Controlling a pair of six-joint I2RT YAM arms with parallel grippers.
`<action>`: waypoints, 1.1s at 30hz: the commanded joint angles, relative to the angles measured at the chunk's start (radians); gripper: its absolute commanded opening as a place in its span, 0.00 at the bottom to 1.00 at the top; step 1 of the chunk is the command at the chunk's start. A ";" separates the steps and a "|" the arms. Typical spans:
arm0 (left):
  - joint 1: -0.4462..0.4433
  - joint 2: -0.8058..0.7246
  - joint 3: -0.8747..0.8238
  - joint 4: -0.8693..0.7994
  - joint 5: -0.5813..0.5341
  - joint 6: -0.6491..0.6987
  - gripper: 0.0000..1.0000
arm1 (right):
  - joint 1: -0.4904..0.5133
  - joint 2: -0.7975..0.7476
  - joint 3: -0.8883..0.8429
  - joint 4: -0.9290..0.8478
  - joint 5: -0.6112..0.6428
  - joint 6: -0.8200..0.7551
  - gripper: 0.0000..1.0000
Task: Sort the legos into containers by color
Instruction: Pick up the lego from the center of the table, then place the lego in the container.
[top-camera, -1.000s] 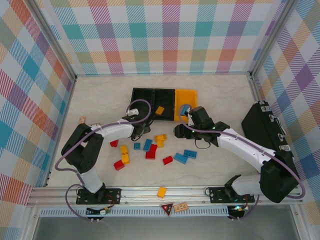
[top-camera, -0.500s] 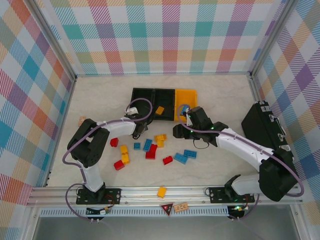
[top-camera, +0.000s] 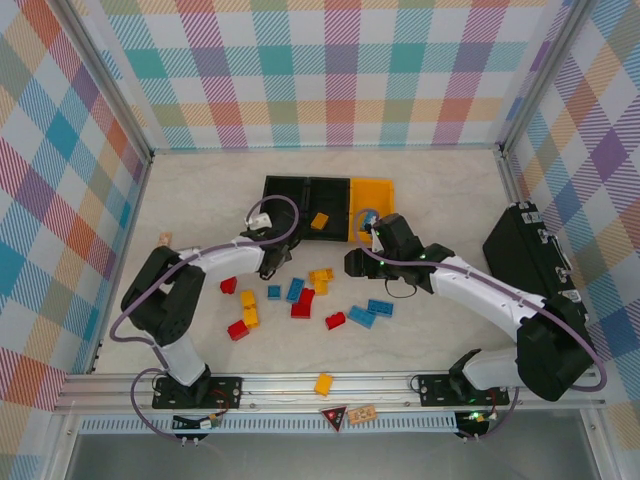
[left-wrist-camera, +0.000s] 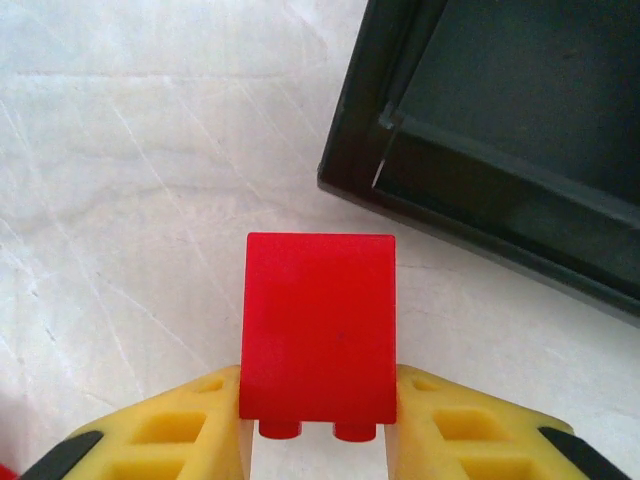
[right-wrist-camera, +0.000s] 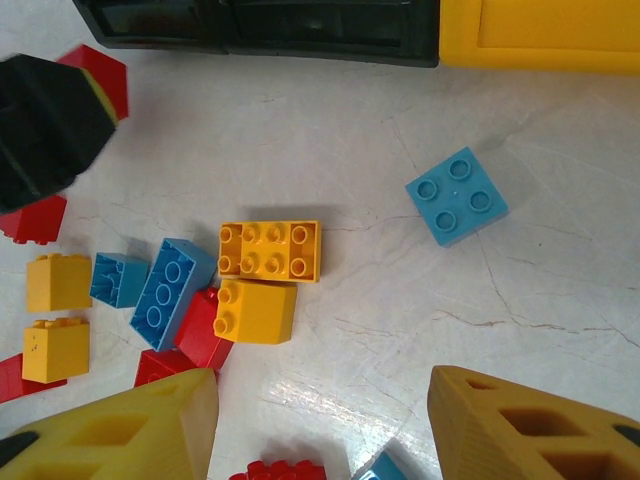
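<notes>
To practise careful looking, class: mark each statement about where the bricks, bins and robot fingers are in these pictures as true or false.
1. The left fingers clamp a red brick. True.
2. The right fingers hold a blue brick. False: they stand apart and empty, and the blue brick lies on the table.
3. A yellow-orange brick lies in a black bin. True.
4. The large black case sits left of the bins. False: it stands right of the yellow-orange bin.
</notes>
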 joint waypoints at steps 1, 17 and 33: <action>0.005 -0.083 -0.013 -0.050 0.014 0.040 0.35 | 0.008 0.004 0.009 0.023 -0.001 0.001 0.58; 0.043 -0.036 0.251 -0.149 0.233 0.232 0.34 | 0.026 -0.010 0.016 0.016 0.003 0.013 0.57; 0.132 0.253 0.468 -0.157 0.302 0.264 0.35 | 0.030 -0.063 -0.023 -0.004 0.042 0.029 0.58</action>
